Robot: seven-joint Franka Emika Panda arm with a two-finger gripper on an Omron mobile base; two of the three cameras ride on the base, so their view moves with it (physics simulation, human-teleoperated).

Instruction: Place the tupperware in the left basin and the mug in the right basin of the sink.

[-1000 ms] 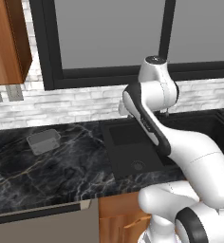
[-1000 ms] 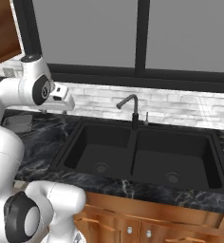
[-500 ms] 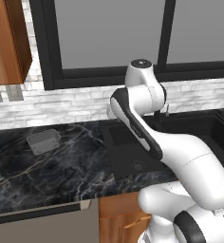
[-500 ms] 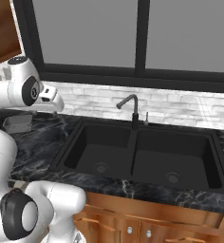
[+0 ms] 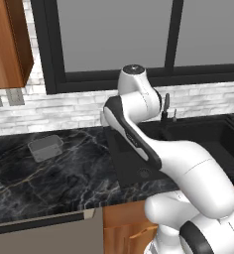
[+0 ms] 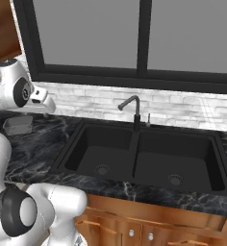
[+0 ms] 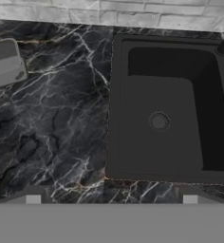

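The tupperware (image 5: pixel 45 147) (image 6: pixel 18 125), a small translucent grey container, sits on the black marble counter left of the sink (image 6: pixel 72 144). In the hand view the tupperware (image 7: pixel 4 61) lies at the upper left edge and the left basin (image 7: pixel 156 95) with its round drain is at the right. My gripper (image 7: pixel 111 199) hangs open and empty, high above the counter's front beside the left basin's left rim; its fingertips (image 7: pixel 33 198) stand wide apart. The right basin (image 6: pixel 178 158) lies beyond the divider. The mug is out of view.
A black gooseneck faucet (image 6: pixel 132 108) rises behind the sink's divider. A white brick backsplash (image 6: pixel 96 103) and a dark-framed window run along the back. A wooden wall cabinet (image 5: pixel 7 44) hangs at the upper left. My own arm (image 5: pixel 139 139) blocks part of the sink in the left base view.
The arm has swung to the left, carrying the hand from over the sink toward the counter. The gripper stays open. The tupperware has not moved.
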